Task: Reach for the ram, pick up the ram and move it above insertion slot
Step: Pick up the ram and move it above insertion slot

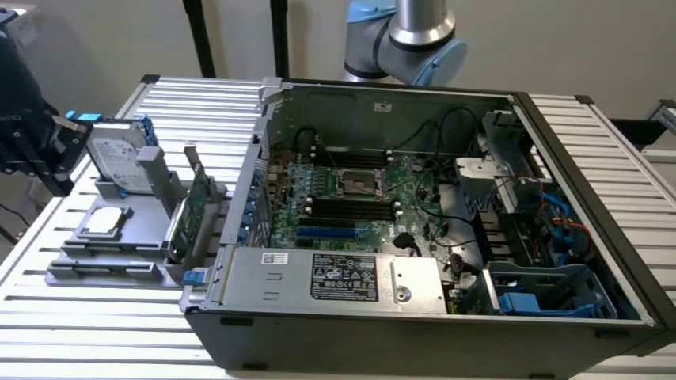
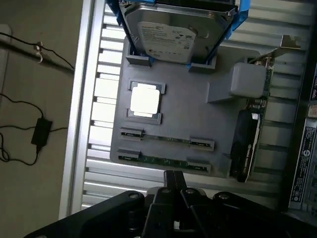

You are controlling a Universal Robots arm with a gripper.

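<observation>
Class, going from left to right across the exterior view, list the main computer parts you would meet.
In order: silver hard drive → green expansion card → motherboard → blue-grey drive cage.

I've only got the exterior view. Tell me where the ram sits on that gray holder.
Observer: The ram lies in the gray holder slot nearest the front, with a second green stick beside it.
Operator: Report its grip.
Observer: Shut, holding nothing.
Operator: Name what lies beyond the sticks.
Observer: A silver processor, then the hard drive.
</observation>
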